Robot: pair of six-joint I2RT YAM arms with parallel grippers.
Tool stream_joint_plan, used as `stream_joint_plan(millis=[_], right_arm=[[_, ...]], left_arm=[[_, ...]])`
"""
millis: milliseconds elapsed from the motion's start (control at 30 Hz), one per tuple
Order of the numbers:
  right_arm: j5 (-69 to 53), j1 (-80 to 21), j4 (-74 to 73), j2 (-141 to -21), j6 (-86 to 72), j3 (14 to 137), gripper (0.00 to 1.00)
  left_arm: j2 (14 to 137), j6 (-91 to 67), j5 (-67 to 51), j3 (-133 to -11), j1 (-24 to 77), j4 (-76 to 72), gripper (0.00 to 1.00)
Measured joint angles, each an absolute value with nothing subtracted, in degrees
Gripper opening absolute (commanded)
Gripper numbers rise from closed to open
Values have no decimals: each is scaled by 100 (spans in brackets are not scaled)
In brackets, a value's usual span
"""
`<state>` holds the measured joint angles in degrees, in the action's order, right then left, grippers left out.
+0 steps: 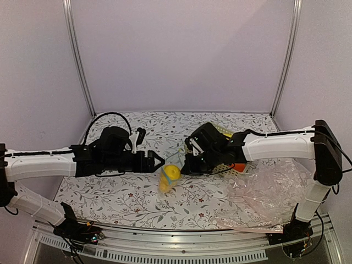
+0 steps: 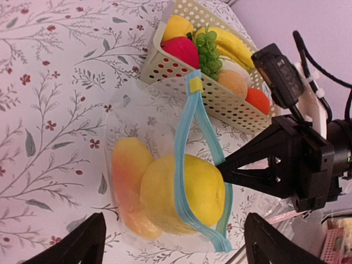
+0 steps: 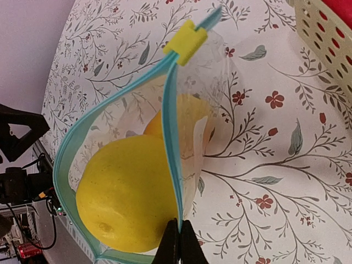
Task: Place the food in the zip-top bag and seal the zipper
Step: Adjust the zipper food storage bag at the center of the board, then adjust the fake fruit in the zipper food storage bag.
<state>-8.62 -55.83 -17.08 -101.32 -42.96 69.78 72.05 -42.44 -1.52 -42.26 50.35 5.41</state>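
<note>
My right jaws clamp the zipper (image 3: pixel 171 165); left jaws gape, its length running away towards the slider (image 2: pixel 194 83)

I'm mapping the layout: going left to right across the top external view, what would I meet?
left pincer, zip-top bag holding the food, right pincer, basket, pinkish plastic sheet
</note>
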Motion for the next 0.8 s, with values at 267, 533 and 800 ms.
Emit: stream_joint_plan(millis=[267,533,800], right_arm=[[-998,-5586,-2196,-10047,-4185,7094,0],[-847,-5596,-2324,-9992,-4108,7297,0],[-751,-5655,-2434,-9985,-4005,7389,0]], left_arm=[[7662,-3601,-467,-5144,5109,1194,100],[8396,-3498,-690,-5531,5352,1826,99],[8552,-3642,-578,-5535,5437,2091,93]])
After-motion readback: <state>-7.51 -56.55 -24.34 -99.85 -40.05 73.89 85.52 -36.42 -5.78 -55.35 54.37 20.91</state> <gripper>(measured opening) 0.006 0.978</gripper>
